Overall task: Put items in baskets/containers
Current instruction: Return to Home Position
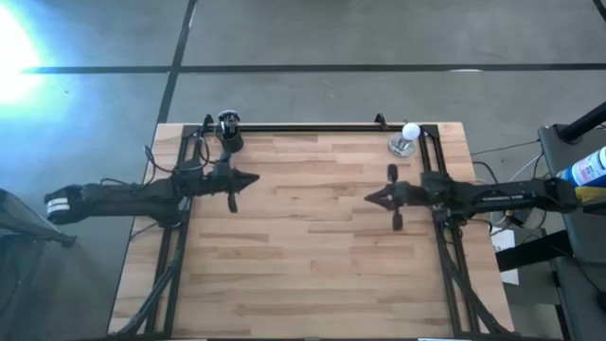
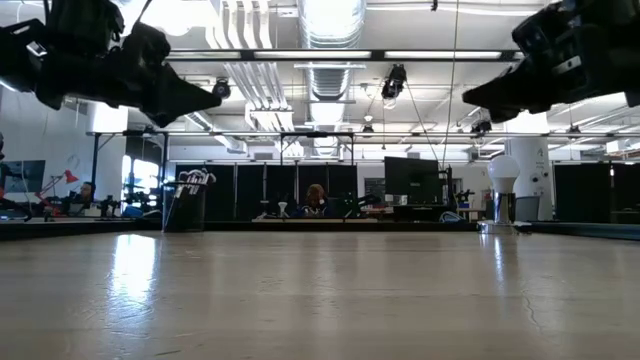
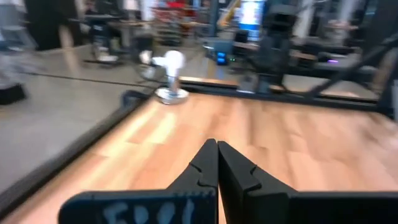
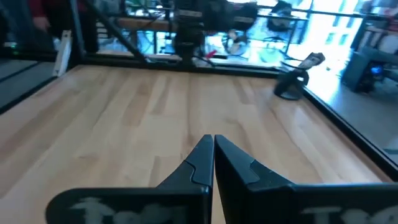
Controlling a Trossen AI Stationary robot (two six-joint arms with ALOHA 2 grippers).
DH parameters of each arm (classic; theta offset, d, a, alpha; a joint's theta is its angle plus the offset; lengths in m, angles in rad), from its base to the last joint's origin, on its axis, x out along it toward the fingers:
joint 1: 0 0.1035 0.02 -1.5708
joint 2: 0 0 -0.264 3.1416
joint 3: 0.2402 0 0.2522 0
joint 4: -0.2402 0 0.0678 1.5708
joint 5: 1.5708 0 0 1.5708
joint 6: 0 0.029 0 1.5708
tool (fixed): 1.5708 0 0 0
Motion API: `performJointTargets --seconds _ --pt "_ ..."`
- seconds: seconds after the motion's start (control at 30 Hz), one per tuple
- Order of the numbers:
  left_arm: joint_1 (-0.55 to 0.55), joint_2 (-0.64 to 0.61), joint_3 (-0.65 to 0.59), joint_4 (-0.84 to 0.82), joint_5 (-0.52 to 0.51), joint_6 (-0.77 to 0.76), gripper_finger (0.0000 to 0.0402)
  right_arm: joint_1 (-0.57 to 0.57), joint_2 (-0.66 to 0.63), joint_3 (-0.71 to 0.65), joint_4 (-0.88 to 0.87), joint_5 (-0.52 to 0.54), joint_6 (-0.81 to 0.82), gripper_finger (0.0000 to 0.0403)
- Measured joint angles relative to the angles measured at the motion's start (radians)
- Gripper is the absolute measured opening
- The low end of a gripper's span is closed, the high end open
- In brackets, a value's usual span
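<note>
The small black cup (image 1: pixel 229 137) stands near the table's far left corner. Several thin sticks with pale tips (image 2: pixel 194 181) stand in it and rise above its rim. The cup also shows far off in the right wrist view (image 4: pixel 291 86). No loose sticks show on the tabletop. My left gripper (image 1: pixel 254 178) hovers shut above the table's left half, pointing toward the right, just nearer than the cup. My right gripper (image 1: pixel 368 197) hovers shut above the right half, pointing toward the left. Both hang well above the wood in the low view, left gripper (image 2: pixel 214 96) and right gripper (image 2: pixel 468 100).
A white bulb on a round silver base (image 1: pixel 407 138) stands near the far right corner, and shows again in the left wrist view (image 3: pixel 171 73). A black metal frame rail (image 1: pixel 322 127) runs along the far edge and down both sides. Bare wood (image 1: pixel 312 256) lies between and before the grippers.
</note>
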Motion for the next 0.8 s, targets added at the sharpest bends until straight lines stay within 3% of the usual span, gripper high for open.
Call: performJointTargets --seconds 0.13,0.53,0.8 --pt "0.0 -0.018 -0.021 -0.005 0.071 -0.012 0.0 -0.047 -0.189 -0.031 -0.141 -0.006 0.008 0.0008" --pt "0.0 -0.214 -0.153 0.018 0.074 -0.068 0.0 -0.097 -0.681 -0.086 -0.44 0.037 0.009 0.0008" --pt "0.002 -0.43 -0.18 -0.141 0.036 -0.068 0.0 -0.098 -0.7 -0.104 -0.475 0.091 0.044 0.0008"
